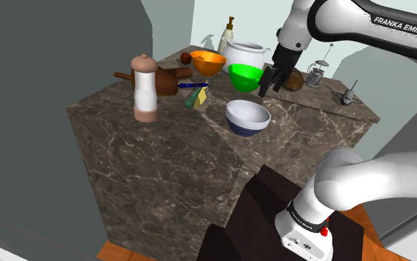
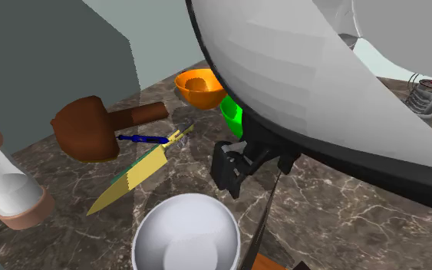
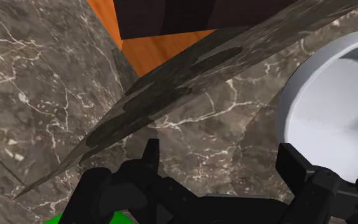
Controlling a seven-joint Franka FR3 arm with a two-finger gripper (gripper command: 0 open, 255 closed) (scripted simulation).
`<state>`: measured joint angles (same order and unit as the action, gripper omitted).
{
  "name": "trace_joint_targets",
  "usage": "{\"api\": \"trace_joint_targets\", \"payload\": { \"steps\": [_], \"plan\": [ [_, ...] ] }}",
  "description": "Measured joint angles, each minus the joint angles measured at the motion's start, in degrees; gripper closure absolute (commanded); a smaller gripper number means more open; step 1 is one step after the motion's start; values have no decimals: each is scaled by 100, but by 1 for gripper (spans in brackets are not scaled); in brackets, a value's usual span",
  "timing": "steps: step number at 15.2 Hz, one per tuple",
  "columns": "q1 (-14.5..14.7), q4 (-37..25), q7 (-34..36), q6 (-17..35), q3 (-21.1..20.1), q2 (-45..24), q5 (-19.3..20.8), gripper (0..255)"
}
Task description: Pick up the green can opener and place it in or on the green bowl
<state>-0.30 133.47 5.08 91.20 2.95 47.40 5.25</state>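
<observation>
The worktop (image 1: 162,170) is dark brown marble with pale veins (a dull sheen). The green bowl (image 1: 244,76) looks glossy, the white bowl (image 1: 247,115) smooth, the hand (image 1: 269,90) matt black. The floor (image 3: 152,54) looks like orange wood.

1. The green bowl (image 1: 244,77): bright green, upright, mouth facing up.
2. The green can opener (image 1: 190,101): slim, darker green, lying flat at about eight o'clock from the bowl in the shoulder view, not touching it.

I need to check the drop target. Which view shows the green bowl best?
The shoulder view: the green bowl shows nearly whole, beside the claw. The second exterior view shows a sliver behind the arm; the wrist view, a green patch behind the claw.
</observation>
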Motion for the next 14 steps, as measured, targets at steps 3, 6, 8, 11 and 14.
{"api": "trace_joint_targets", "payload": {
  "steps": [3,6,8,11,14],
  "plan": [
    [-46,-117,325,77,-143,-233,-106,0],
    [-182,-453,1022,311,-374,-884,-272,0],
    [-267,-719,1554,419,-556,-1315,-384,0],
    [-412,-1186,2298,573,-756,-2014,-480,0],
    [-533,-1731,3059,731,-935,-2785,-527,0]
  ]
}}
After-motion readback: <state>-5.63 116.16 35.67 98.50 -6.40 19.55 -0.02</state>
